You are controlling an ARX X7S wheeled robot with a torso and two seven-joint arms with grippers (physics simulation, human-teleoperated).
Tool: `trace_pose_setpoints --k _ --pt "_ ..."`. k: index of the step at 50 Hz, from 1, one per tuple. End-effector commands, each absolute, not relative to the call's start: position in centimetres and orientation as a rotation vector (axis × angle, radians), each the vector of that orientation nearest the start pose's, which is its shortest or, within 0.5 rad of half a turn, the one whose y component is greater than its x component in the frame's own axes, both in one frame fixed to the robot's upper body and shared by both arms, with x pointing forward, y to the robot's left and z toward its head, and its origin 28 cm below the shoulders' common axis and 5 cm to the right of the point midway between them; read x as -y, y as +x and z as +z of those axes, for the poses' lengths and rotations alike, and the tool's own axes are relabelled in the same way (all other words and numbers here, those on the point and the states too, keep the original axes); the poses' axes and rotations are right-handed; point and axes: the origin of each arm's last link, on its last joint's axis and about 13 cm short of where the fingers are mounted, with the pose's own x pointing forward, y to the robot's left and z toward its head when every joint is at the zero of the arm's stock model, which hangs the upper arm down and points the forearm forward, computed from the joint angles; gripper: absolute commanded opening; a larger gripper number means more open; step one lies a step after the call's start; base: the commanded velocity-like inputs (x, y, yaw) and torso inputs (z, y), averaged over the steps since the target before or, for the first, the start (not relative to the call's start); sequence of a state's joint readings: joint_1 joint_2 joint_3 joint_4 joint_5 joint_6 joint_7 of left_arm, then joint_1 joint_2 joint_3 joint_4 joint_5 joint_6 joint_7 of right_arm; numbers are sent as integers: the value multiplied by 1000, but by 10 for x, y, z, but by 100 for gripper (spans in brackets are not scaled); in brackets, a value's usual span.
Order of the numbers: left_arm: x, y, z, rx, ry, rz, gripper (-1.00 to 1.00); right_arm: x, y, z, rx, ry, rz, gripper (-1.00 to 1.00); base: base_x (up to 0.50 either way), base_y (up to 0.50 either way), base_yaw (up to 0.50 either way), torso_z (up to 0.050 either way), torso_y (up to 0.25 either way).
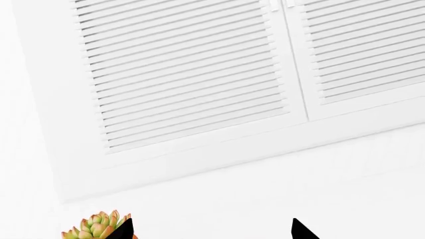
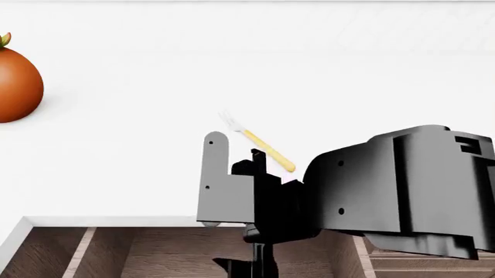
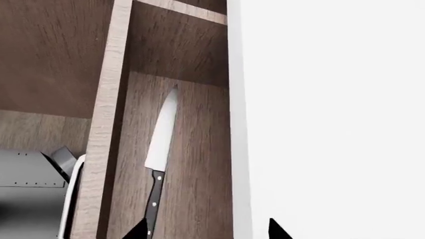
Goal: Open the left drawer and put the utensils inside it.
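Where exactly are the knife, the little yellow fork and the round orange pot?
Grey-bladed, black-handled knife (image 3: 161,139): right wrist view, blade.
Yellow-handled fork (image 2: 267,151): head view, handle.
Round orange pot (image 2: 17,87): head view, side.

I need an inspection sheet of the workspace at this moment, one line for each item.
Surface: white counter, mostly bare.
Job's things: left drawer is open; knife lies flat inside a drawer compartment; fork lies on the counter, not in the drawer.
Clutter: orange round pot at the counter's left; succulent plant.
Grippers: right gripper open, above the knife's handle; left gripper open, holding nothing.
Cables: nothing seen.
Surroundings: white louvred shutters on a white wall.
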State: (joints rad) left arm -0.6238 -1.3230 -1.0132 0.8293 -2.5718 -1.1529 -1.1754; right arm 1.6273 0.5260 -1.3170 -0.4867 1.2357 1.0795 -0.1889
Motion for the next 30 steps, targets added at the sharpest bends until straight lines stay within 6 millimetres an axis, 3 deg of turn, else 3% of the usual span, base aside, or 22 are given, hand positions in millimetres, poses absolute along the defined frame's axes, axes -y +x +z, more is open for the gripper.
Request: trace_pose_setpoints --k 1,8,19,30 --pt "-302 46 333 330 229 -15 100 49 249 270 -405 -918 1283 100 0 0 0 0 0" --pt "-302 46 333 331 229 -16 100 49 245 276 -379 -922 1278 100 0 0 0 0 0" --pt "-301 46 334 333 229 -17 100 48 224 314 -196 -896 1254 100 0 0 0 0 0" --pt "-301 46 335 334 229 -17 100 59 245 329 -93 -775 1041 100 0 0 0 0 0"
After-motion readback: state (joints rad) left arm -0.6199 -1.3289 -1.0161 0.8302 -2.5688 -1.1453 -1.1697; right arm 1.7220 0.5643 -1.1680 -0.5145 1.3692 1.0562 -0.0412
